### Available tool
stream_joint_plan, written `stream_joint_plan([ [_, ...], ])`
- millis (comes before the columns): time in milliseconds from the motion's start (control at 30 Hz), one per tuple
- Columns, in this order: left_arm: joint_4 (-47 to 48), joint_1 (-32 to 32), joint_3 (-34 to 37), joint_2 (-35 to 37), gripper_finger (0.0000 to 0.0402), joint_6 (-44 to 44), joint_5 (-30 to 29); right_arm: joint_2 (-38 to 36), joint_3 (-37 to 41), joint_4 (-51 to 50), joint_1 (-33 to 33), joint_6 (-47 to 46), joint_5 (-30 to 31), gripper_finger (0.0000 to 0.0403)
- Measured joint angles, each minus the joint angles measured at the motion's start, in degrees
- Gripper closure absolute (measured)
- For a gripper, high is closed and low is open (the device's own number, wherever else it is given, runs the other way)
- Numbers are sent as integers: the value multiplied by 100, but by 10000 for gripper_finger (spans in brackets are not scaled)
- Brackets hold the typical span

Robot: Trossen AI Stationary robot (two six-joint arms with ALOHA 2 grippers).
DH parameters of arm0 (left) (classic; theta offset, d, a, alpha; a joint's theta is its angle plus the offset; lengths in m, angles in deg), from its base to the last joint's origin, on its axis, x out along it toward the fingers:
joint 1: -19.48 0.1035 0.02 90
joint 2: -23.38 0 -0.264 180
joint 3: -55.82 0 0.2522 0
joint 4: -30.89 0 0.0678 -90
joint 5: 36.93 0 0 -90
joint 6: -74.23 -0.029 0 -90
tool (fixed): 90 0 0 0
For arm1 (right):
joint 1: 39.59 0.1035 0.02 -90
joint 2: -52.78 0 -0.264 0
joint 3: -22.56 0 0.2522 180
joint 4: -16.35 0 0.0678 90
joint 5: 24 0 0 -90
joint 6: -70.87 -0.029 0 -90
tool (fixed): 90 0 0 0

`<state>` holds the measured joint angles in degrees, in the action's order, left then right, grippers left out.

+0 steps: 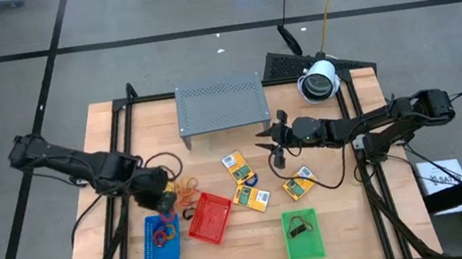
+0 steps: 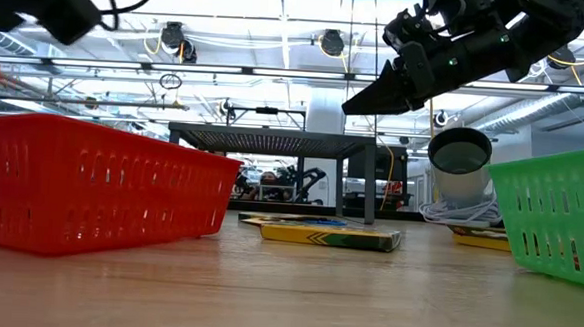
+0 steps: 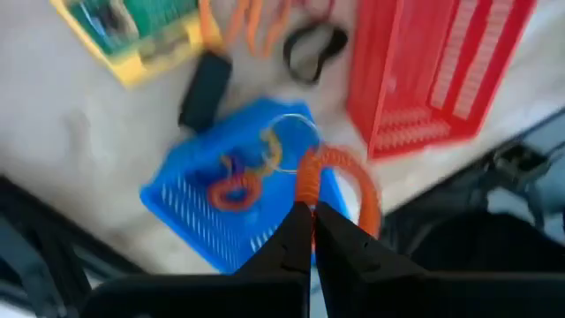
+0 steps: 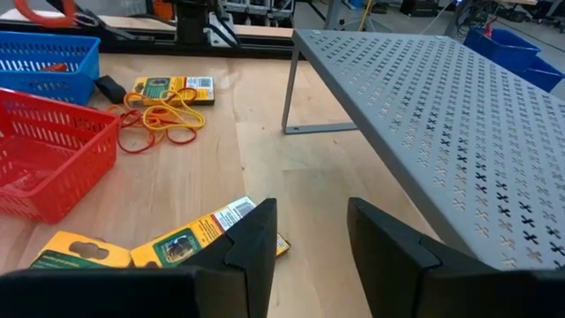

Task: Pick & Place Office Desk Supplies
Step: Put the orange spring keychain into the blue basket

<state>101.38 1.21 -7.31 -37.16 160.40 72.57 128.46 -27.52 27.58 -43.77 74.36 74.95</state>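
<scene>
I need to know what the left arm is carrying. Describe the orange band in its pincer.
The orange band is a thin rubbery loop, bright orange and unmarked. The left pincer is shut on one side of it, and the rest arches free to one side. It hangs in the air above the blue tray, touching nothing but the fingers. That tray already holds a few coloured bands. In the high view the pincer sits just above the tray's far end.

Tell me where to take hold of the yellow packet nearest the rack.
Grip the packet across its two long edges, coming straight down from above. It lies flat on the table, so only its thin edges give a hold, probably best mid-length.
</scene>
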Motion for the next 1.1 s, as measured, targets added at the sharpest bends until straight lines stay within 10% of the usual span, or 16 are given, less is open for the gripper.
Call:
stream_joint_plan([
  [567, -82, -1722, 0, -633, 398, 2074, 125, 0, 0, 0, 2, -121, 0, 271],
  [1100, -1465, -2197, 2, -2064, 397, 2218, -145, 0, 0, 3, 14, -286, -22, 271],
])
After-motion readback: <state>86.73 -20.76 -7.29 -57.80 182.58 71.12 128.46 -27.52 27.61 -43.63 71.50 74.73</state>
